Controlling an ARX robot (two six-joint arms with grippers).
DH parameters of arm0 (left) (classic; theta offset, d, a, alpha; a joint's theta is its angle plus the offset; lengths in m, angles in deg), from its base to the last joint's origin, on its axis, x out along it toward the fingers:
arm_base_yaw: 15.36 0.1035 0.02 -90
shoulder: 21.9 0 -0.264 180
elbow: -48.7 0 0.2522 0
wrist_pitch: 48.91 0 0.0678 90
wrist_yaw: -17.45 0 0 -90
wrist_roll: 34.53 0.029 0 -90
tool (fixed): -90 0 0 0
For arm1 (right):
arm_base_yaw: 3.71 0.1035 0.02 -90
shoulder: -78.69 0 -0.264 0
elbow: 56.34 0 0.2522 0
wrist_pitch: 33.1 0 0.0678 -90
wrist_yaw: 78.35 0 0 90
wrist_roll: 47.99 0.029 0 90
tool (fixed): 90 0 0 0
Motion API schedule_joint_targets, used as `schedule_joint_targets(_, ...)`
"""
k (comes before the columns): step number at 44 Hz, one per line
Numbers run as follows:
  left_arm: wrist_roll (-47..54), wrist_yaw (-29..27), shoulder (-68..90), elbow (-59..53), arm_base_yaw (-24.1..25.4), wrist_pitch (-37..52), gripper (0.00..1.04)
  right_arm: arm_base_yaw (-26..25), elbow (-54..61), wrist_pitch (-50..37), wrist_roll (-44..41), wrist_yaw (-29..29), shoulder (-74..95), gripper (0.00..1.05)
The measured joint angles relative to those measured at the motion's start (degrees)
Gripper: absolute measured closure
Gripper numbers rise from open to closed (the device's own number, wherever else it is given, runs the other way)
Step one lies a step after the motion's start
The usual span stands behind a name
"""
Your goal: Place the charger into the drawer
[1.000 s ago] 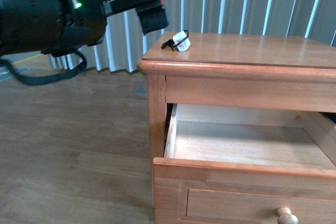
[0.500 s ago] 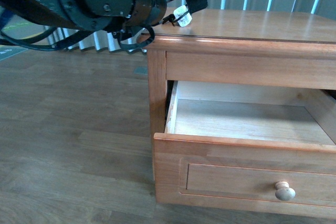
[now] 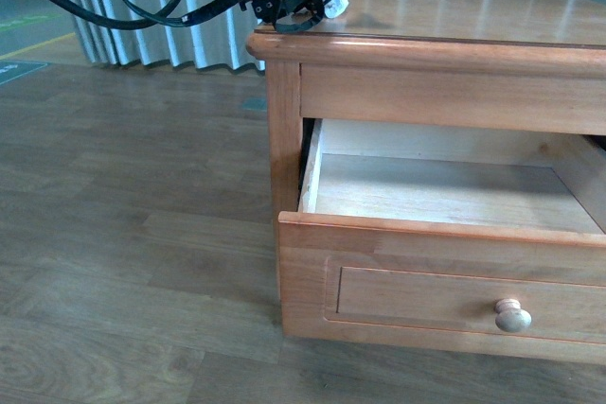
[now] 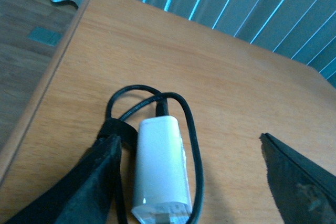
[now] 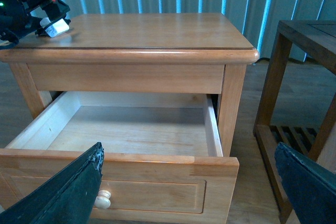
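The charger (image 4: 160, 169) rests on the nightstand top (image 4: 220, 72) near its left edge. It lies between the wide-open, empty fingers of the left gripper (image 4: 187, 141), long axis roughly parallel to them. The right gripper (image 5: 188, 153), likewise open and empty, hangs before the open drawer (image 3: 426, 232), well apart from the charger. The charger's plug end is cut off, and finger-to-cable contact is unclear.

No legible text, label, brand or number in any view. Charger (image 4: 160, 166) casing plain white. Floor marking (image 3: 14, 68), 9 o'clock from drawer (image 3: 426, 267), too small to read.
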Motion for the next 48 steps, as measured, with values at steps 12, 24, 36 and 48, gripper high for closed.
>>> schedule_joint_targets(12, 2.69, 1.07, 1.36, 4.22, -1.07, -8.48, 0.64, 0.00, 0.00, 0.00, 0.00, 0.00, 0.00, 0.08)
schedule_joint_targets(24, 0.28, 1.55, 0.66, 3.13, -1.01, -8.35, 0.78, 0.00, 0.00, 0.00, 0.00, 0.00, 0.00, 0.08)
schedule_joint_targets(36, -0.46, 1.88, -8.24, -12.11, -1.77, -0.81, 0.78, 0.00, 0.00, 0.00, 0.00, 0.00, 0.00, 0.08)
schedule_joint_targets(48, -0.09, 3.28, -22.58, -31.78, -3.89, 8.11, 0.78, 0.00, 0.00, 0.00, 0.00, 0.00, 0.00, 0.08)
